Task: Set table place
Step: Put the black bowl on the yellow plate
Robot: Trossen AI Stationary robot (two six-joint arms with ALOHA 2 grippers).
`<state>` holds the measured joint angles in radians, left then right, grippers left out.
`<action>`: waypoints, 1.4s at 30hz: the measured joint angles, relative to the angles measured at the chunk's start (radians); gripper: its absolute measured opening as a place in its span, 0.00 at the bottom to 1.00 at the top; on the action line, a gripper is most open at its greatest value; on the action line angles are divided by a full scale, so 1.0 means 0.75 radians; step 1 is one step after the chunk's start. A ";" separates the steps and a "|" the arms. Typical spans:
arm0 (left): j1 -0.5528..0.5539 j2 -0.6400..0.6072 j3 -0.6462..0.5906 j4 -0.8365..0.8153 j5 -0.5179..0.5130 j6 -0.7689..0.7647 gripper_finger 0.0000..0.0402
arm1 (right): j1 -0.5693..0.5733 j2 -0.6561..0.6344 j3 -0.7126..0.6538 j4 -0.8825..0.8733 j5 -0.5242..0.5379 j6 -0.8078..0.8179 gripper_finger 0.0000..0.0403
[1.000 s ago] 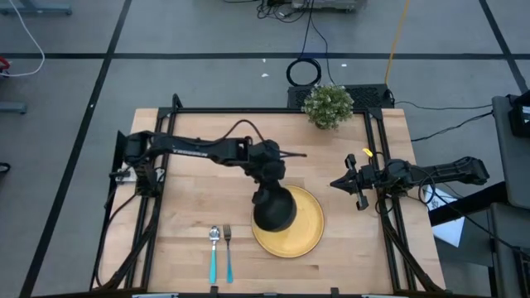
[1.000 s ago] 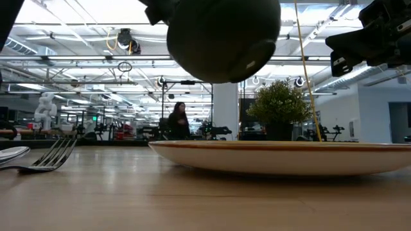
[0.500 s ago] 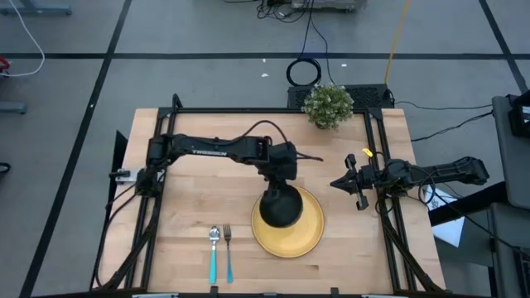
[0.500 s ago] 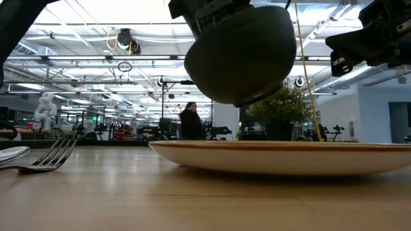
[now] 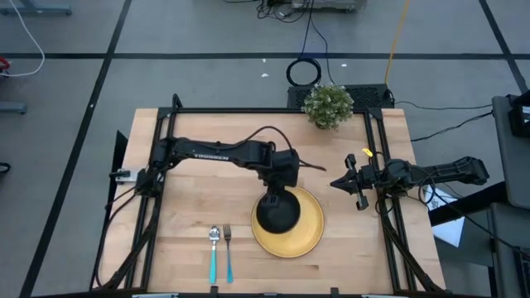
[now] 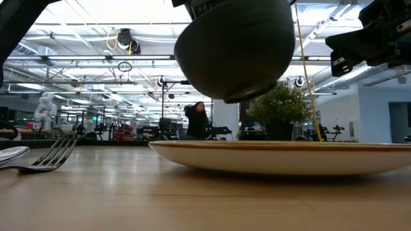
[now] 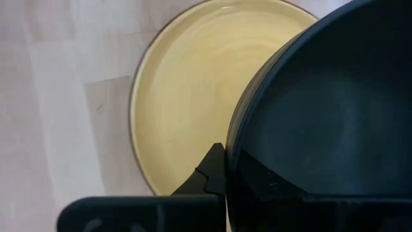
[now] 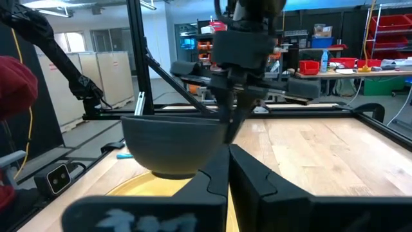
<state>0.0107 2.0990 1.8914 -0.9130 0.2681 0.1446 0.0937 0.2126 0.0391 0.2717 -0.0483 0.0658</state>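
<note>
Your left gripper (image 5: 278,192) grips the black bowl (image 5: 277,212) by its rim, above the yellow plate (image 5: 308,230) at lower centre, opening up, slightly tilted.

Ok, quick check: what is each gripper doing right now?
Left gripper: shut on the black bowl, held in the air over the yellow plate.
Right gripper: shut, empty, waiting at the table's right edge.

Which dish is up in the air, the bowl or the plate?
The black bowl, gripped by the left claw; the yellow plate lies flat on the table.
</note>
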 joint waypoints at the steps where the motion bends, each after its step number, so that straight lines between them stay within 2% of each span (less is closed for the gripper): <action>1: -0.006 0.008 0.001 0.007 0.001 -0.002 0.01 | 0.000 0.000 0.000 0.000 0.000 0.000 0.00; 27: -0.043 0.163 -0.001 -0.108 -0.075 -0.035 0.01 | -0.001 0.017 0.000 0.000 0.000 0.001 0.00; 42: -0.047 0.163 -0.001 -0.104 -0.102 -0.031 0.01 | 0.000 0.020 0.000 0.002 0.000 0.002 0.00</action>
<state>-0.0245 2.2215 1.8908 -0.9913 0.1917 0.1215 0.0937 0.2276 0.0391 0.2729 -0.0483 0.0669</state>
